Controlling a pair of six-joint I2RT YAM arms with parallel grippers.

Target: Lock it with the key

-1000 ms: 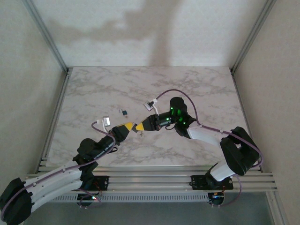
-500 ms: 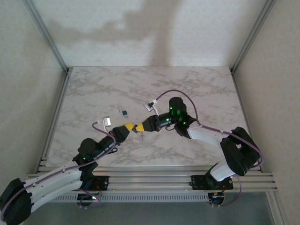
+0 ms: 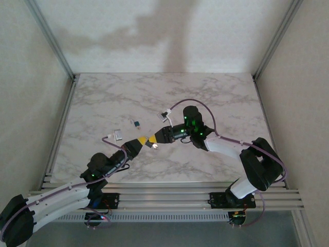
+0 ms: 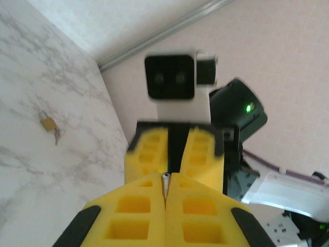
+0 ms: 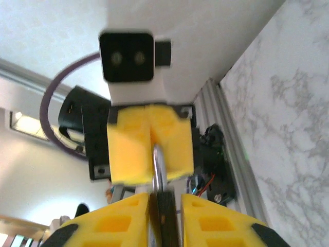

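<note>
1. Two grippers meet tip to tip above the table (image 3: pixel 216 98). We read this as the insert-and-turn step, not yet shown done.
2. Nearest: the left gripper (image 3: pixel 140 140) is clamped tight on the lock's shackle. The shackle sits edge-on in the pad seam and pokes toward the right arm.
3. Just past it: the lock (image 5: pixel 165 213), black body, sits between the pads of the right gripper (image 3: pixel 153 137). The jaws are narrow but opening, so we call it being let go; the left gripper holds the lock.
4. Silvery metal (image 5: pixel 159 167) bridges from the left seam to the lock body. That's the shackle, not the key blade, so it can't confirm the key is seated.
5. Next move, our call: open the right gripper and back it away while the left keeps the lock. The shackle is thin, so a slip in the left grip would likely lose the lock.
6. Farther out: one other padlock (image 3: pixel 136 123) lies loose on the marble, apart from both grippers. We leave it alone.
7. Containers: none in play. The spare lock lies bare on the table.
</note>
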